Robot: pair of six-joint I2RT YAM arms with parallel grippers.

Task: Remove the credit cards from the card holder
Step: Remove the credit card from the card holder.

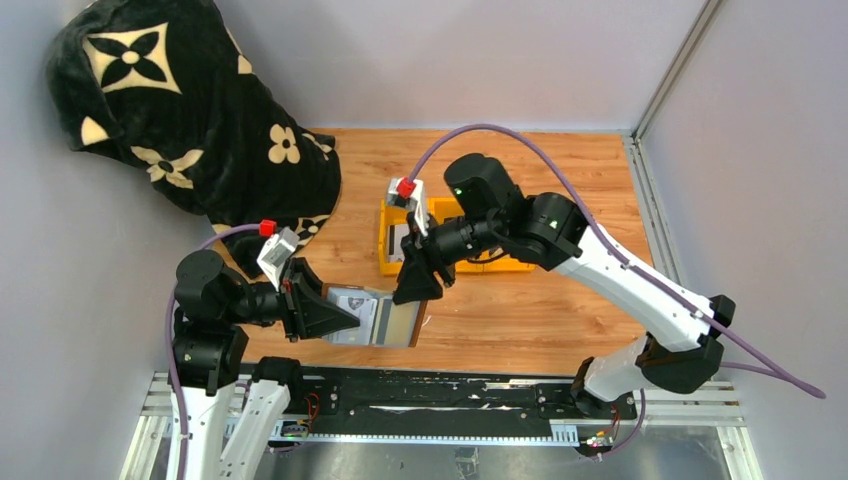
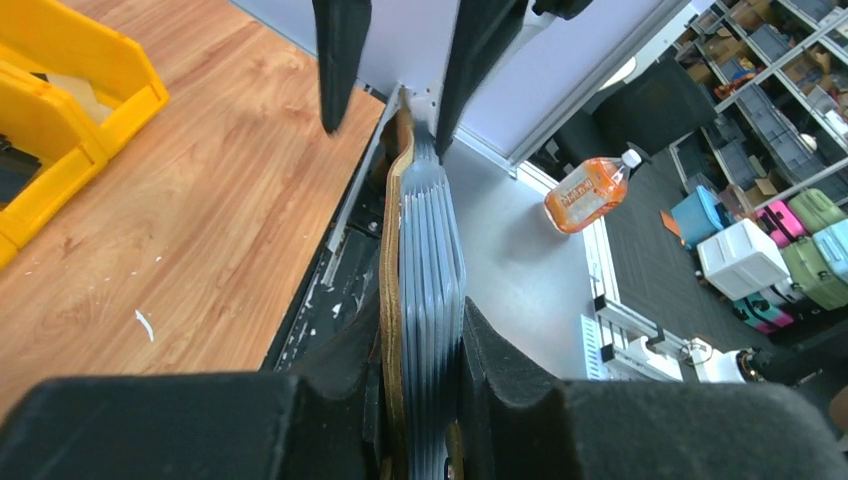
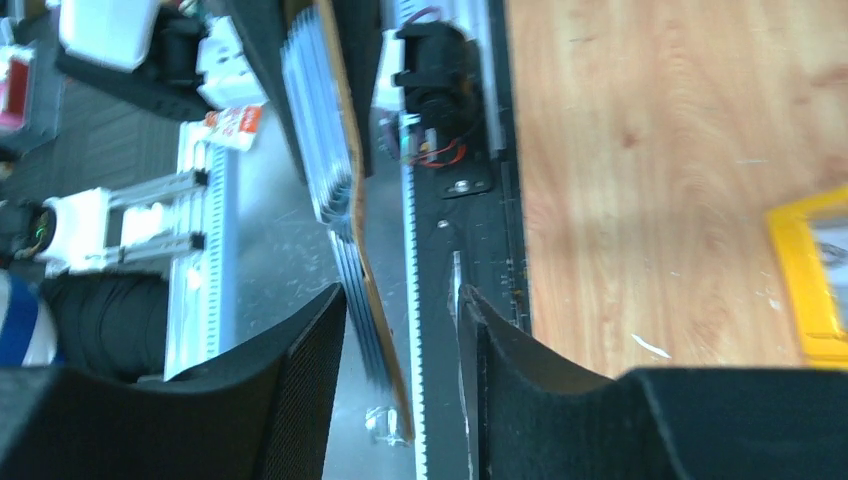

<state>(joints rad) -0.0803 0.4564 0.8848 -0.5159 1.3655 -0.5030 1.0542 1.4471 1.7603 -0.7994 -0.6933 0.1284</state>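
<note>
The card holder [image 1: 385, 322] is brown leather with a grey-silver pleated inner face and is held above the table's near edge. My left gripper [image 1: 345, 318] is shut on its left end. In the left wrist view the holder [image 2: 430, 230] stands edge-on between my pads, leather on the left and grey sleeves on the right. My right gripper [image 1: 412, 290] is open, with its fingers [image 2: 340, 60] astride the holder's far end. In the right wrist view the holder's edge [image 3: 350, 190] runs between the open fingers [image 3: 300, 380], nearer the left one. One whitish card with a dark emblem can be told apart.
A yellow compartment tray [image 1: 386, 240] sits behind the right gripper and shows in the left wrist view [image 2: 70, 80]. A black flower-patterned blanket [image 1: 180, 110] fills the back left. The black rail [image 1: 430, 395] runs along the near edge. An orange bottle [image 2: 588, 193] lies off the table.
</note>
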